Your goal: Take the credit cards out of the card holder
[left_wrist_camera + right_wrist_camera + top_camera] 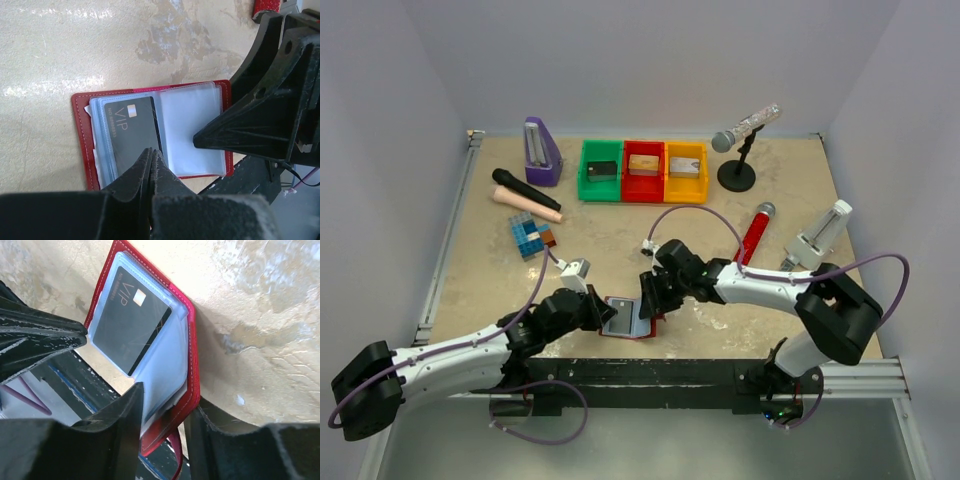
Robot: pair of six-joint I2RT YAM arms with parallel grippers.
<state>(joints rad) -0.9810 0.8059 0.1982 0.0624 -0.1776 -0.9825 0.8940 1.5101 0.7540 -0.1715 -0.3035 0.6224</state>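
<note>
At the near edge of the counter (620,240), the card holder (625,318) is laid open between both arms. A black card (131,131) lettered VIP is seen in its left clear pocket. The raised right flap is between the parted jaws of the right gripper (162,400). The jaws of the left gripper (151,150), pressed together, are set on the card's near end.

The card holder (81,135) looks like dark-red leather with pale stitching. Inside it, the pockets (190,125) are clear, shiny plastic. The black card (132,132) in 1 pocket is smooth and matt. Under the card holder, the worktop (75,45) is glossy, like beige stone. The left end effector (151,150) is rough black plastic.
</note>
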